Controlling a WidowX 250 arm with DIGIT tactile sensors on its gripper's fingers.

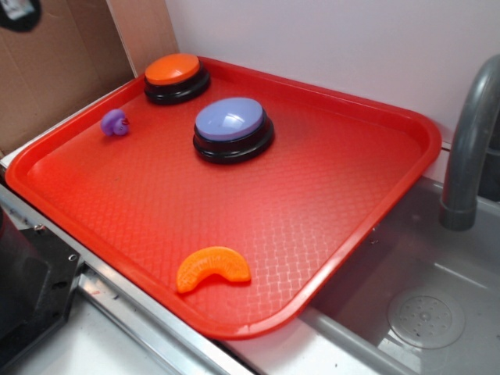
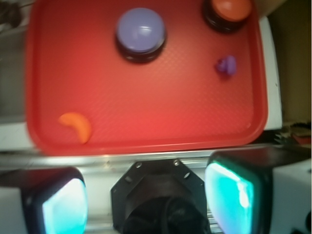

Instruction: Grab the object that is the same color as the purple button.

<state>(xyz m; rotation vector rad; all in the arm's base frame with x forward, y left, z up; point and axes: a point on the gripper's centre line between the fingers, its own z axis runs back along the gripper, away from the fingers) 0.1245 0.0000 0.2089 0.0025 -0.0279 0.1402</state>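
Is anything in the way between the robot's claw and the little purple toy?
Nothing visible blocks it. The gripper sits open, off the near edge of the red tray, and only bare tray lies between it and the purple toy. The orange button and purple button sit beyond or beside it.

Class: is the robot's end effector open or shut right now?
Open. The wrist view shows the end effector with its two fingers wide apart, holding nothing, short of the red tray.
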